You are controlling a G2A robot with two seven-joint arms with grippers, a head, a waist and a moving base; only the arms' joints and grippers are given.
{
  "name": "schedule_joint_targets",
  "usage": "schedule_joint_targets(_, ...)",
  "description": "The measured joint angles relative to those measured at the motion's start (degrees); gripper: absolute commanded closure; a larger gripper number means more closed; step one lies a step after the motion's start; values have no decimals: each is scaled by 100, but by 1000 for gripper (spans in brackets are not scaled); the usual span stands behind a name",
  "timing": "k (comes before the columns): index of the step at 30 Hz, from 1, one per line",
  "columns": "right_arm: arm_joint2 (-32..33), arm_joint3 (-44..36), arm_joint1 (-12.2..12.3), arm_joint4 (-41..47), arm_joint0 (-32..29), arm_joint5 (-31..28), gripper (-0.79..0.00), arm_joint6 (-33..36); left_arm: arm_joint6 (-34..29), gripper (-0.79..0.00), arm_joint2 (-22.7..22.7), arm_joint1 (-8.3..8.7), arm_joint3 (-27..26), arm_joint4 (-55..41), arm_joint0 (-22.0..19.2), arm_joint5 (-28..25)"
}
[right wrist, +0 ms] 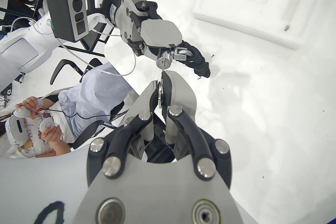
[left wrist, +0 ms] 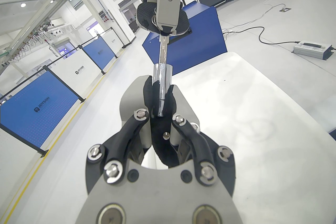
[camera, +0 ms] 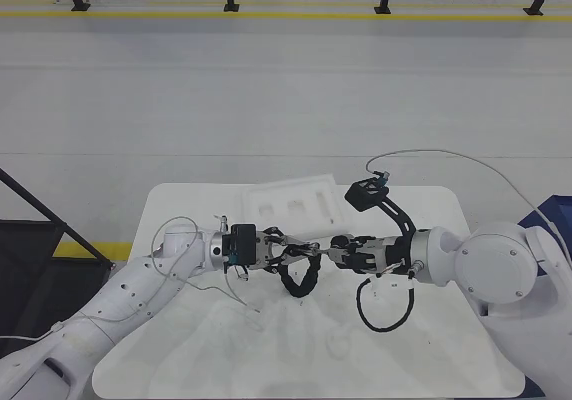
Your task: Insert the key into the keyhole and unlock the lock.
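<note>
**Top view and both wrist views.** Your left gripper (left wrist: 159,97) is closed on the lock (left wrist: 162,75), a chrome cylinder held above the middle of the white table (camera: 416,340) with its keyhole end pointing right. The lock's black cable loop (camera: 301,280) hangs from the cylinder on the near side. Your right gripper (right wrist: 160,86) is clamped on the head of the key (left wrist: 163,50). The blade runs leftward and its tip meets the keyhole (right wrist: 162,62) in the cylinder's end face. How deep the blade sits cannot be told. The two grippers face each other tip to tip, one arm coming from the left and the other from the right. A white foam tray (camera: 291,205) with three recesses lies on the far part of the table, beyond the grippers.
</note>
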Motion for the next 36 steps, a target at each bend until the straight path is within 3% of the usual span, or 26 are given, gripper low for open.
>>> schedule_joint_targets(14,-103,179,-17,344,91,-192,0,-112,201,0,-147,-43,-41,200,74,-14)
schedule_joint_targets(36,-469,448,-30,308,504,-340,0,302,270,0,-239,-117,16,604,120,-87)
